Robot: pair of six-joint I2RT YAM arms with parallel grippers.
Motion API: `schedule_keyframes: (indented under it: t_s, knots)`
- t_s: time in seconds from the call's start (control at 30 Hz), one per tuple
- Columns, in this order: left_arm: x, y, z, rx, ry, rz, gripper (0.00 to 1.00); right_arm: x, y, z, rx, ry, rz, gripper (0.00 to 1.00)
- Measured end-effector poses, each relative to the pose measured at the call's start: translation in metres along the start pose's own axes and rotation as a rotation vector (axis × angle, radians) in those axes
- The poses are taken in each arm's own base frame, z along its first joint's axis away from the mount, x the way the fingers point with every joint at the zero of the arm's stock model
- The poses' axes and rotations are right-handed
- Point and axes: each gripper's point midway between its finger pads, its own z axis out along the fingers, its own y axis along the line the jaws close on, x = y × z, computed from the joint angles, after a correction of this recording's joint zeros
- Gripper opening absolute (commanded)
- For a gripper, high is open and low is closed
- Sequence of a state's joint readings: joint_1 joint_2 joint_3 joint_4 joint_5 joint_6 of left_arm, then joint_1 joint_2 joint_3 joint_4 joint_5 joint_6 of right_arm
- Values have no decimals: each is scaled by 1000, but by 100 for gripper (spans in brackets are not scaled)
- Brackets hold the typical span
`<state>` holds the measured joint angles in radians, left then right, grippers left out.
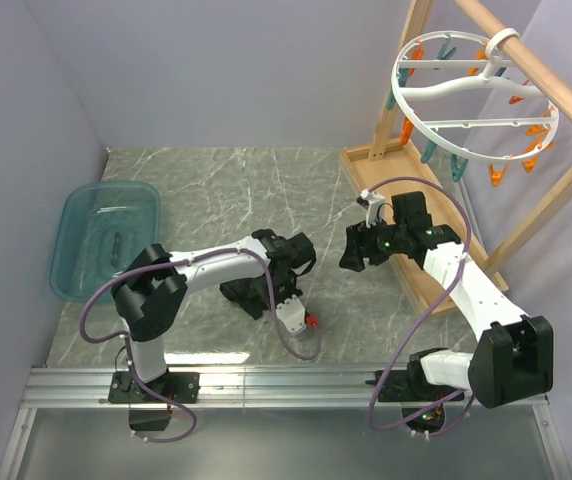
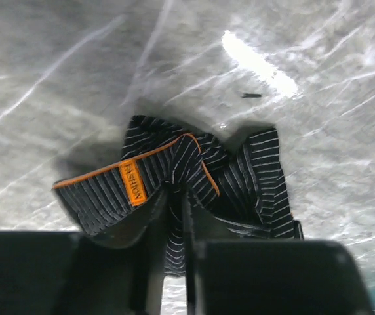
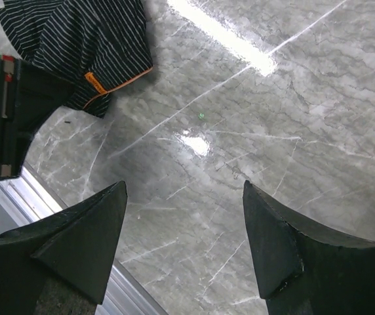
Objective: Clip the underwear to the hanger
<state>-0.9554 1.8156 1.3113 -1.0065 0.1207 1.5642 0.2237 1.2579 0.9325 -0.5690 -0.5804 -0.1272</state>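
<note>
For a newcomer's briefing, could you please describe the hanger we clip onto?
A wooden frame rack stands at the marble table's far right. From its top bar hangs a white round plastic ring hanger with orange and teal clothespins, the only white circular thing.

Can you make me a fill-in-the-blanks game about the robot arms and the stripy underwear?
1. The underwear has an edge trimmed in ____.
2. The left gripper has pinched shut on the ____.
3. The right gripper holds nothing, and its jaws are ____.
4. The white hanger hangs from a ____ rack.

Missing words: orange, underwear, open, wooden.
</note>
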Motion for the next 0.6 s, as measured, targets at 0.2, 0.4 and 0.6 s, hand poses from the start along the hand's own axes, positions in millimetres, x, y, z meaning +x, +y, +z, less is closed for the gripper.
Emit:
schedule_keyframes:
  t_s: [0.2,0.4,0.6]
  knots:
    - [-12,33,-42,-125,-82,-113,0,-1,4,-7,3,-27,-15,78]
    - [-12,91,-157,-442,-337,-402,0,-5,4,-9,5,-46,-27,78]
    - [42,88,-257,-732,-636,-775,0,-12,2,-9,10,-74,-40,78]
